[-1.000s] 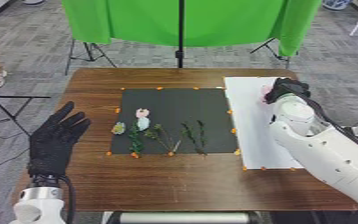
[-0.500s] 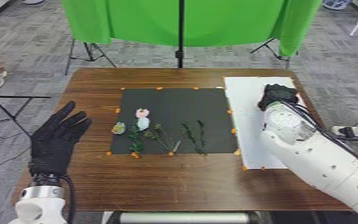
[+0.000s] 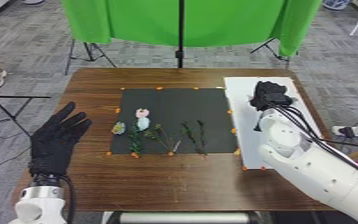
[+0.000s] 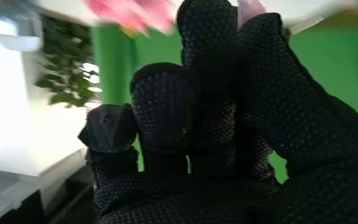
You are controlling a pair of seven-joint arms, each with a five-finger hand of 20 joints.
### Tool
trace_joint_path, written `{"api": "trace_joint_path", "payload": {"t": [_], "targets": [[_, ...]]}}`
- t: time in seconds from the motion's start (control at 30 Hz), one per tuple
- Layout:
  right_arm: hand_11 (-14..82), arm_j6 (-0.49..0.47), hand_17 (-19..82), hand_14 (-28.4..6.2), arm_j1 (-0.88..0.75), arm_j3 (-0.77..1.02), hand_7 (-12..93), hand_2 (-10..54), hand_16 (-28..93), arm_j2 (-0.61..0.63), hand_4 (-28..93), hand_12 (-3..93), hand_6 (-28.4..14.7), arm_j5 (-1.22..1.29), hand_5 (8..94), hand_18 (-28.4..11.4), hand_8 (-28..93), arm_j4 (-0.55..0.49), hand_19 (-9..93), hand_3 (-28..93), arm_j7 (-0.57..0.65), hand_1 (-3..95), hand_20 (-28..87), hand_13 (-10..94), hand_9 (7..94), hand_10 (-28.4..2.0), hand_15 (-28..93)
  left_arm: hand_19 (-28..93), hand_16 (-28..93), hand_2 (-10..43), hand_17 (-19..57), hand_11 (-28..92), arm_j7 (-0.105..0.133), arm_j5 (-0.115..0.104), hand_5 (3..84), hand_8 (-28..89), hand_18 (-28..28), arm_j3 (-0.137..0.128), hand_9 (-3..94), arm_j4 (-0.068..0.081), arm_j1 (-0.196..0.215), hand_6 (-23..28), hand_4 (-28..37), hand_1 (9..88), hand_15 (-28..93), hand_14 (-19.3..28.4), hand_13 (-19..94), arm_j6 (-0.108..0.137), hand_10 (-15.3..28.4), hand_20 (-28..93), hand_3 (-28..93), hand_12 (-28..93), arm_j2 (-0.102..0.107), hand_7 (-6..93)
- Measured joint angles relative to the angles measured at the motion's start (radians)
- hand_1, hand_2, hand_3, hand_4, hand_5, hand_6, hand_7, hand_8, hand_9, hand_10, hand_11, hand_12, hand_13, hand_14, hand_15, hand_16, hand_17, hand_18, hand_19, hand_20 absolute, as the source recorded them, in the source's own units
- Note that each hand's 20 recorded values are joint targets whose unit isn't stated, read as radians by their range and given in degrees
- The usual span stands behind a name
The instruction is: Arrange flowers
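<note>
Green cloth (image 3: 140,25) hangs past the far side of a brown wooden table (image 3: 184,187), with grey carpet (image 3: 33,42) all around. On the left, the left hand (image 3: 55,142) is spread, its straight fingers pointing away from the robot.

Next comes a flat black mat (image 3: 180,100) with orange bits by its edges. A small pale yellow flower (image 3: 119,128) lies near its left side. Beside it, a long leafy green stem (image 3: 136,143) runs from near to far. Close to its far end are a round white flower (image 3: 143,123) and a small pink flower (image 3: 142,113), the pink one farther away. A thin green sprig (image 3: 162,137) slants, its far end more to the left. Two dark green stems (image 3: 193,137) lie side by side, nearly straight away from the robot.

On the right is a long sheet of white paper (image 3: 247,117). The right hand (image 3: 271,95) is over it, pinching a small pink flower. I can't tell which way its stem points.
</note>
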Motion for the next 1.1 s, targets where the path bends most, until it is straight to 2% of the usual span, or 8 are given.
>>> {"api": "trace_joint_path", "payload": {"t": [0.2, 0.43, 0.67, 0.97, 1.1], "targets": [[16.3, -0.016, 29, -7.5, 0.015, -0.012, 15, -9.5, 17, -0.008, -28, 34.6, 2.9, -0.036, 88.3, -20.6, 3, -0.117, 93, 71, -0.173, 53.8, 61, 70, 92.0, -6.8, 77, 50, -8, 9.2, -7.8, 30, 0.017, -0.009, 40.8, -9, 23.3, -0.003, 38.5, -0.002, 0.014, 10.9, -20.4, 25.4, 56, 26.0, 27, 0.003, 20.9, 25, 76, 13, 0.007, 13.0], [17.0, -0.191, 28, -8.1, 0.029, -0.029, 15, -9.5, 17, -0.167, -28, 35.0, 2.9, -0.202, 87.5, -20.5, 3, -0.129, 93, 71, -0.340, 53.3, 60, 68, 90.5, -6.9, 78, 50, -8, 9.1, -7.9, 29, 0.023, -0.012, 40.9, -9, 23.3, 0.001, 38.6, -0.002, 0.013, 11.0, -20.4, 25.4, 56, 26.1, 27, 0.003, 20.9, 25, 76, 13, 0.013, 12.9], [17.0, -0.232, 26, -8.2, -0.006, -0.051, 15, -9.5, 17, -0.292, -28, 35.0, 3.2, -0.239, 86.5, -20.5, 2, -0.121, 93, 71, -0.380, 53.1, 58, 67, 89.1, -7.0, 78, 50, -8, 9.1, -7.8, 30, 0.016, -0.011, 40.9, -8, 23.3, 0.000, 38.5, -0.001, 0.007, 11.0, -20.4, 25.4, 56, 26.2, 27, 0.002, 20.9, 25, 76, 13, 0.011, 12.9], [14.9, -0.279, 25, -8.8, -0.040, -0.065, 14, -9.5, 16, -0.280, -28, 35.0, 3.1, -0.279, 81.0, -20.6, 0, -0.128, 93, 72, -0.411, 50.9, 57, 64, 85.8, -7.3, 78, 50, -8, 9.0, -7.8, 30, 0.007, -0.010, 40.9, -8, 23.3, -0.002, 38.6, -0.001, 0.004, 11.0, -20.4, 25.3, 56, 26.2, 27, 0.002, 20.9, 25, 76, 13, 0.007, 12.8], [21.1, -0.308, 23, -9.7, -0.045, -0.069, 15, -9.5, 14, -0.271, -28, 30.3, 2.6, -0.286, 73.3, -20.9, -5, -0.132, 93, 75, -0.409, 47.2, 58, 62, 80.8, -8.4, 79, 50, -8, 9.2, -7.8, 30, 0.003, -0.010, 40.9, -8, 23.3, -0.002, 38.6, -0.001, 0.001, 11.0, -20.4, 25.4, 56, 26.2, 27, 0.002, 20.9, 25, 76, 13, 0.006, 12.7]]}}
